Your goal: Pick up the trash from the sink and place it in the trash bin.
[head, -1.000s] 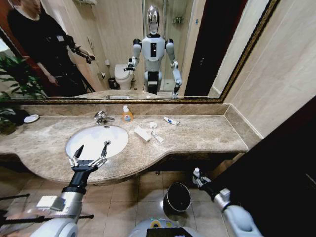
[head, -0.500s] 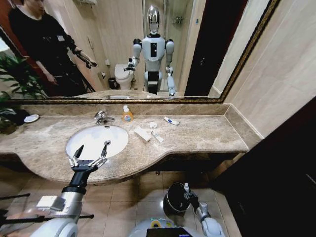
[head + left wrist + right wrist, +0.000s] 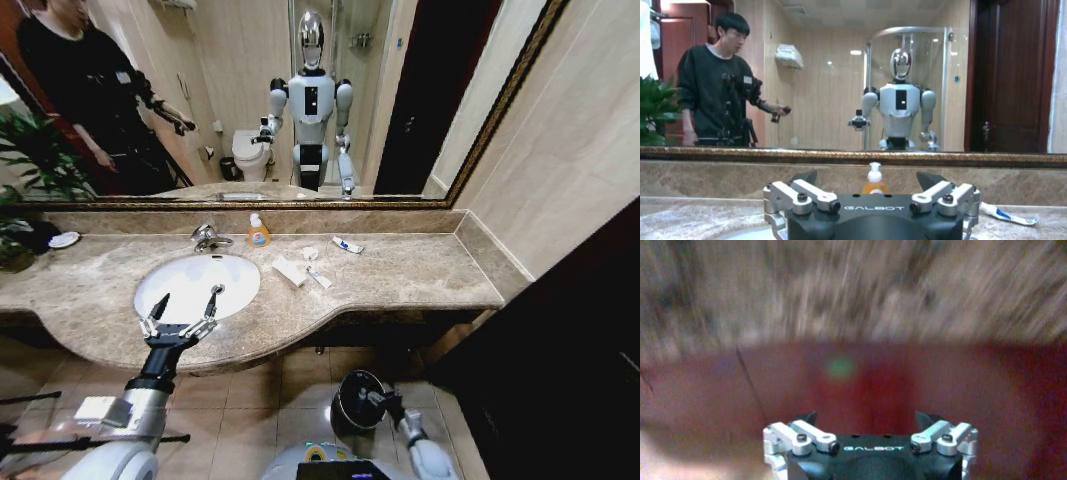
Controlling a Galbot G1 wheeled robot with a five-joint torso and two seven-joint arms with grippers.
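Reaching forward in the head view, the left gripper (image 3: 184,304) hovers spread open over the sink's (image 3: 240,262) front rim; packets and tubes (image 3: 290,270) lie on the countertop (image 3: 420,270). The right gripper (image 3: 372,398) hangs at the trash bin (image 3: 350,385), finger state unclear. The right wrist view blurs.

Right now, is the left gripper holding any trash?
No, the left gripper hovers open and empty over the sink.
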